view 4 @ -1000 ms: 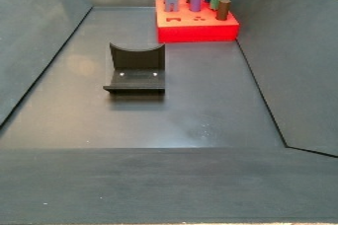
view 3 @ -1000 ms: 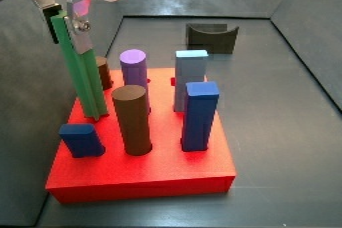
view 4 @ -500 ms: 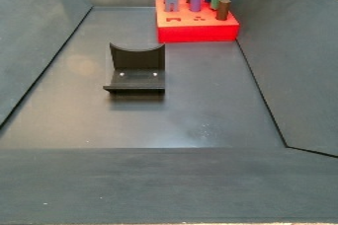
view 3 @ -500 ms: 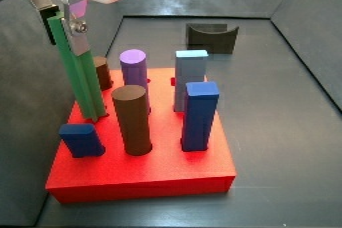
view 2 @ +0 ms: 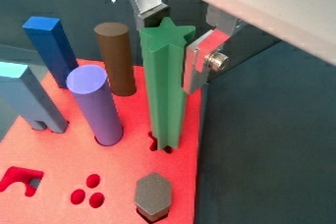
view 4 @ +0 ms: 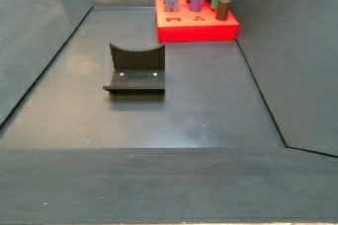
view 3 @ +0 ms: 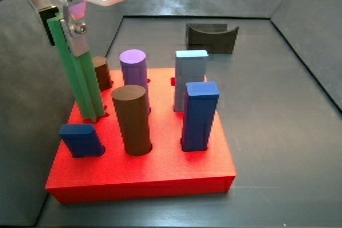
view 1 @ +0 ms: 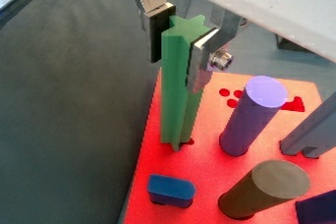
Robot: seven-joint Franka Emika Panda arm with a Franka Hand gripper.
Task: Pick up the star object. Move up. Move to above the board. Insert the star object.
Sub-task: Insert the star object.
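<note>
In a side view I see the board (view 3: 134, 172), a flat red block, lying close to the camera on the dark floor. At its near left corner stands a short blue peg (view 3: 80, 139). Just beside that is a brown round peg (view 3: 131, 120), and to the right of it a tall blue square post (view 3: 199, 115). Behind those stand a purple round peg (view 3: 134, 68) and a light blue post (view 3: 190, 77).

The star object (view 3: 80, 72) is the tall green rod near the board's left edge. It stands nearly upright, and in both wrist views I see its lower end not yet in its hole in the board (view 1: 178, 144). It is taller than every other peg.

The gripper (view 3: 67, 24) is at the top of the rod, above the left edge of the board. In a wrist view its silver fingers (view 2: 199, 63) press on the rod from both sides, so the jaws are clamped on the star object (view 2: 164, 85).

Far back, near the rear wall, sits a small dark curved block (view 3: 211, 37), well apart from the board. In a side view from the opposite end it lies in the middle of the floor (view 4: 136, 69), with the board (view 4: 199, 27) at the far end.
</note>
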